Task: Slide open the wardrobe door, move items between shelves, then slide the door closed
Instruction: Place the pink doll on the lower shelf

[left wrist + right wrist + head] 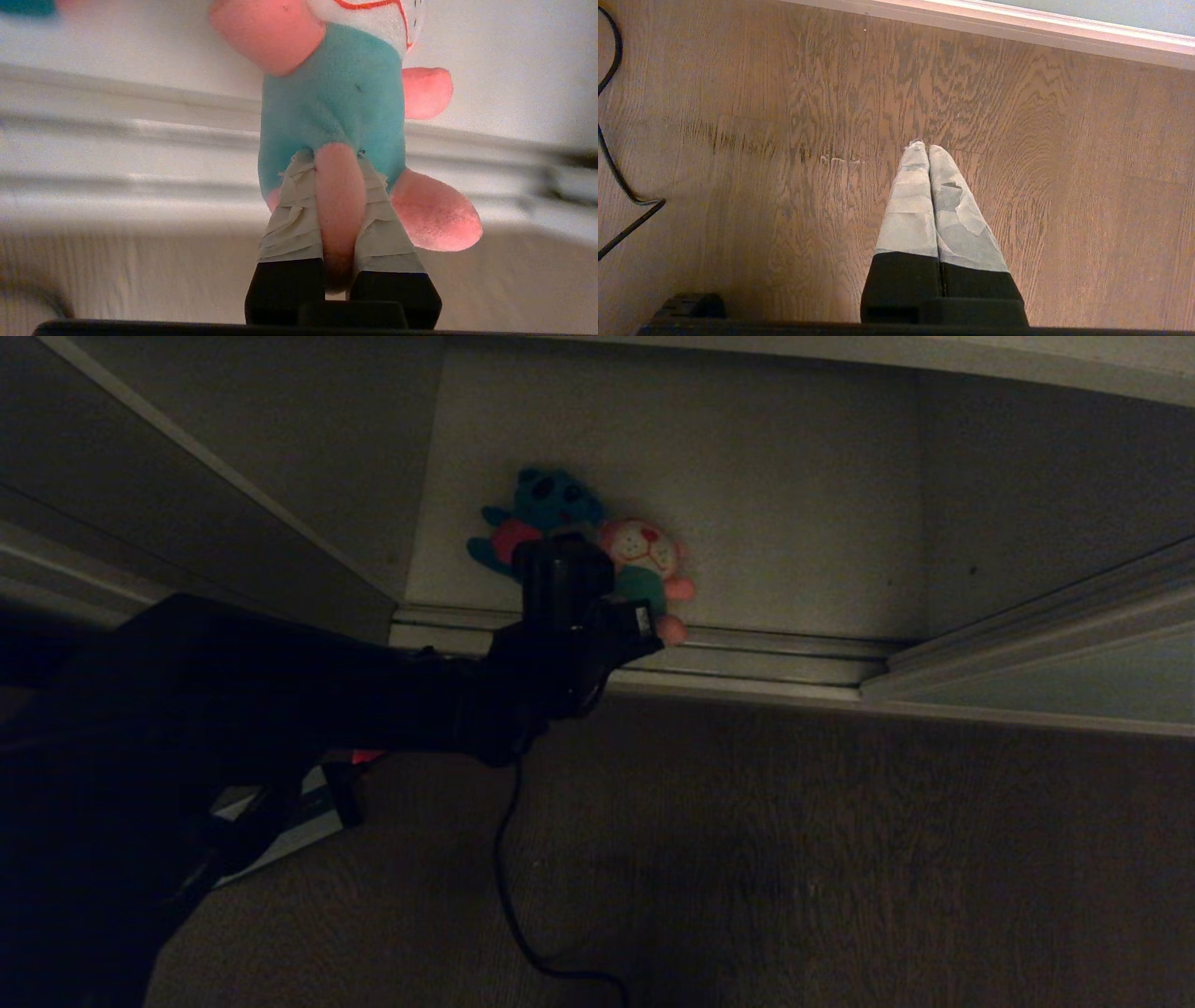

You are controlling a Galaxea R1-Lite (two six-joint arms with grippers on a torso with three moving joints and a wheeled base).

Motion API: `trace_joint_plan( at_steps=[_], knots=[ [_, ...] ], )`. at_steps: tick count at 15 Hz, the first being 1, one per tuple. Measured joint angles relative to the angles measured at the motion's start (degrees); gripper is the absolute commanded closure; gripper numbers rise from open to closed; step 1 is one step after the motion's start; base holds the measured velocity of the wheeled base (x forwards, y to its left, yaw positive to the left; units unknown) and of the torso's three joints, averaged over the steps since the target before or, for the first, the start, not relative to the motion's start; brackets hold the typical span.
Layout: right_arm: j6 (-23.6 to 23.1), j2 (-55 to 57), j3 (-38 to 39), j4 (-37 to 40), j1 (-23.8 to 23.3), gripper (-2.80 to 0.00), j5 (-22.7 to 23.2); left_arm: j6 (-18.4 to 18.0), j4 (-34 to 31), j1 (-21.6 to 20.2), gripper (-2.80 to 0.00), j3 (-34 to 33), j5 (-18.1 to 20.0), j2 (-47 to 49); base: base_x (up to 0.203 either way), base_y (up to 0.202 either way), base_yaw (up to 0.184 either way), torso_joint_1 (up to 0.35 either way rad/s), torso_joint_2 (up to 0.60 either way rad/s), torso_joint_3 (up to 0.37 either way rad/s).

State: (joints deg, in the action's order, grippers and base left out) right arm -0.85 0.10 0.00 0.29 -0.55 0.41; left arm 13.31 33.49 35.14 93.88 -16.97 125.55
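Pink toy (332, 98), on the bottom shelf (794, 504) just beside the teal toy (546, 509): my left gripper (340, 186) pinches its tail, a narrow hold for lifting. Right gripper (928, 154), fingers closed and empty, hangs parked above the floor (784, 140); door (1055, 681) stands slid aside.

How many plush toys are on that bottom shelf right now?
2. The teal plush toy lies on the shelf. The pink plush toy beside it is gripped by its tail in the left claw. Others may be hidden.
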Motion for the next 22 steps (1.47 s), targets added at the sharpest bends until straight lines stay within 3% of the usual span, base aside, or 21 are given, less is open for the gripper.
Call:
trace_joint_plan(
  at_steps=[4, 11, 12, 13, 17, 22],
  knots=[
    [0.0, 0.0, 0.0, 0.0, 0.0, 0.0, 0.0, -0.6, 4.5, -3.2, 0.0, 5.5, 0.2, 4.9, 0.0, 0.0, 0.0, 0.0, 0.0, 0.0],
    [0.0, 0.0, 0.0, 0.0, 0.0, 0.0, 0.0, -0.2, 6.0, -3.4, 0.0, 8.6, 4.1, 7.0, 0.0, 0.0, 0.0, 0.0, 0.0, 0.0],
    [0.0, 0.0, 0.0, 0.0, 0.0, 0.0, 0.0, -0.3, 6.0, -3.4, -0.77, 9.3, 4.4, 7.3, 0.0, 0.0, 0.0, 0.0, 0.0, 0.0],
    [0.0, 0.0, 0.0, 0.0, 0.0, 0.0, 0.0, -0.6, 5.7, -3.4, -2.8, 10.3, 4.4, 7.7, 0.0, 0.0, 0.0, 0.0, 0.0, 0.0],
    [0.0, 0.0, 0.0, 0.0, 0.0, 0.0, 0.0, -1.2, 5.8, -3.6, -2.8, 15.4, 4.0, 10.6, 0.0, 0.0, 0.0, 0.0, 0.0, 0.0],
    [0.0, 0.0, 0.0, 0.0, 0.0, 0.0, 0.0, -0.8, 6.6, -3.7, -2.8, 16.4, 3.6, 12.0, 0.0, 0.0, 0.0, 0.0, 0.0, 0.0]
  ],
)
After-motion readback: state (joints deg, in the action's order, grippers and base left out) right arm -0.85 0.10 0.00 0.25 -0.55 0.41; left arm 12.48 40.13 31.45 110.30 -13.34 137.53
